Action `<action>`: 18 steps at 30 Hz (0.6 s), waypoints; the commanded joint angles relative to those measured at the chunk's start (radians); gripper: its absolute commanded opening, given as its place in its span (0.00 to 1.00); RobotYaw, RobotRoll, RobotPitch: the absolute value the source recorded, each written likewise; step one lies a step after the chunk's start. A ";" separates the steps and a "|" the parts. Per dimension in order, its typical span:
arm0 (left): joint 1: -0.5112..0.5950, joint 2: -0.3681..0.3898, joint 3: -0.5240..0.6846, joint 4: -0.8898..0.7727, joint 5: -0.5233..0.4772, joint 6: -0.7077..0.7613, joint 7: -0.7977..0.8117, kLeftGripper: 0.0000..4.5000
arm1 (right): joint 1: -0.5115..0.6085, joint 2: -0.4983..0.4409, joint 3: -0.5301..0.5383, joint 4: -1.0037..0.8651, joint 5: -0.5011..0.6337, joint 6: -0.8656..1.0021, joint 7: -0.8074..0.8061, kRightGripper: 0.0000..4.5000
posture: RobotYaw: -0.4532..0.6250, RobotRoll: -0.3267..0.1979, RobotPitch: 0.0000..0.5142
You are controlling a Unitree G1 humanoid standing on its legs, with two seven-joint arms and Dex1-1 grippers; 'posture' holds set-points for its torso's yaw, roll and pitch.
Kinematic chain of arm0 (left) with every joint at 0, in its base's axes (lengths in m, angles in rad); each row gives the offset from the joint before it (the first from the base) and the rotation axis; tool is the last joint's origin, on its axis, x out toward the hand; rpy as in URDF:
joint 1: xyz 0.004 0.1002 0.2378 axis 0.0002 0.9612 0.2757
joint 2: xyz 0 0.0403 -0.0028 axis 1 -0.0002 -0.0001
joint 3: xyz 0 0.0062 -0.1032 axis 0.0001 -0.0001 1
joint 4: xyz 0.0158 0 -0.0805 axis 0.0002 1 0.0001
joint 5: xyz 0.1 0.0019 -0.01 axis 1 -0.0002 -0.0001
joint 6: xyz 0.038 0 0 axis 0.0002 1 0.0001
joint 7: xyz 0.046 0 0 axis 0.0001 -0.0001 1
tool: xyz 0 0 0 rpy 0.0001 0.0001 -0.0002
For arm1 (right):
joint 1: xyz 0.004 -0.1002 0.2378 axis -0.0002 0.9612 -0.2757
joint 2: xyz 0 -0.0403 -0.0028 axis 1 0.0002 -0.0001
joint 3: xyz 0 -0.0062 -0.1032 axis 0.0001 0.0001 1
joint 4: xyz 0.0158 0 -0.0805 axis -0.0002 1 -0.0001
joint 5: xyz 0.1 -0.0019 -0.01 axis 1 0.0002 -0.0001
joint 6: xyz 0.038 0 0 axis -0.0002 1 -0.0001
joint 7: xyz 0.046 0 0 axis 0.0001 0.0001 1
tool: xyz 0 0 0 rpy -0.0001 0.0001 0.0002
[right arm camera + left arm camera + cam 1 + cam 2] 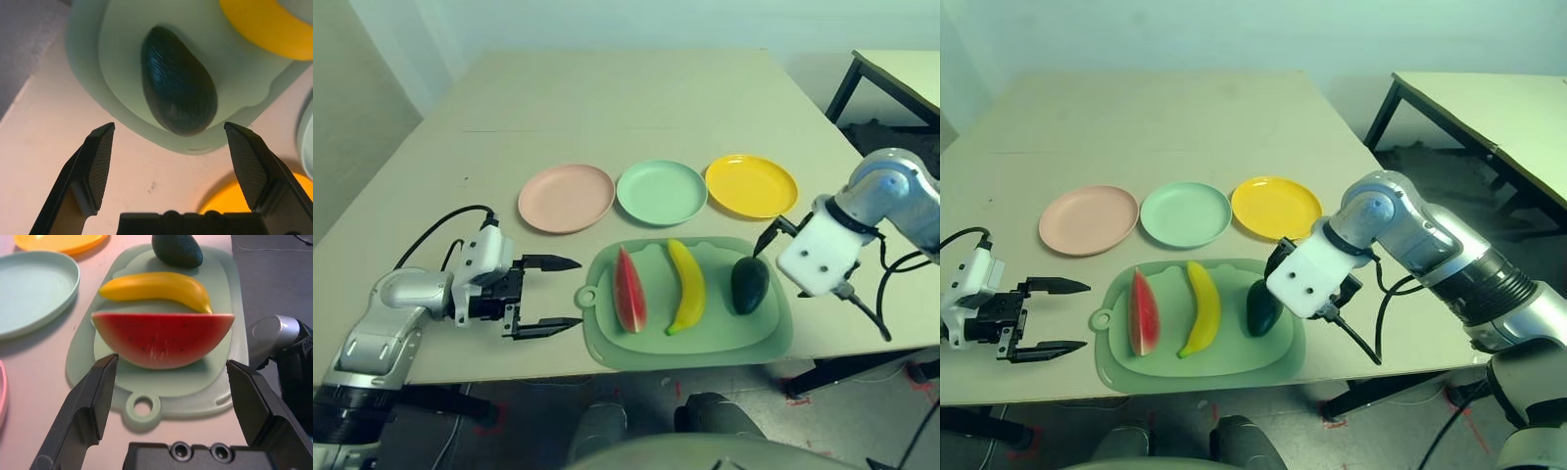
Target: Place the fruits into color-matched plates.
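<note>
On a pale green mat (705,338) near the table's front lie the fruits: a red watermelon wedge (629,291), a yellow banana (687,286) and a dark green avocado (750,284). Behind the mat the plates stand in a row: pink (566,197), mint green (661,191), yellow (751,185), each with nothing on it. My left gripper (578,292) is open just left of the mat, pointing at the watermelon (161,335). Open as well, my right gripper (168,128) hovers at the mat's right end, its fingers wide on either side of the avocado (178,85) and apart from it.
The mat's ring tab (586,295) points toward my left gripper. A black cable (435,235) loops behind my left wrist. A second table (901,73) stands at the back right. Bare tabletop stretches behind the plates.
</note>
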 commanded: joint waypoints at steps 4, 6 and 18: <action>0.013 0.010 0.003 -0.017 0.010 0.005 0.005 0.99 | -0.005 0.067 -0.013 0.078 -0.069 -0.040 0.003 1.00 | 0.46 0.62 0.10; 0.012 0.012 0.005 -0.009 0.015 -0.005 0.001 0.99 | 0.008 0.069 -0.015 0.078 -0.070 -0.047 0.003 1.00 | 0.47 0.62 0.10; 0.015 0.031 0.017 0.012 0.017 -0.017 -0.025 0.99 | 0.041 0.119 -0.017 0.069 -0.084 -0.015 0.003 1.00 | 0.47 0.62 0.11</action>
